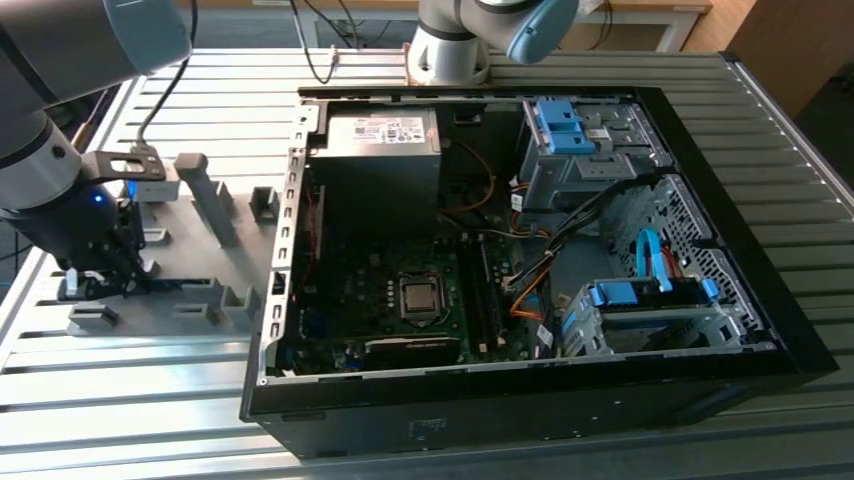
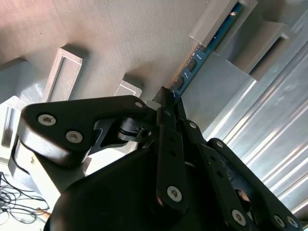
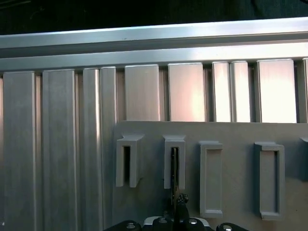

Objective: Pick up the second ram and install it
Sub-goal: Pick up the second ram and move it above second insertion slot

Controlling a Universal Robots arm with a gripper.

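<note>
Second ram [image 2: 195,62] between the closed fingers [image 2: 166,108]

Second ram [image 2: 199,57] blue with dark chips, my gripper [image 2: 166,96] black, holder fixture [image 1: 200,190] plain grey, table [image 1: 134,400] ribbed silver, computer case [image 1: 534,420] black.

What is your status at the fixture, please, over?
End effector shut on second ram. Ram seated in grey holder fixture, not yet lifted. No obstruction seen near it.

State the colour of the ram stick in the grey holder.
Blue with dark chips; the second ram shows best in the second wrist view.
</note>
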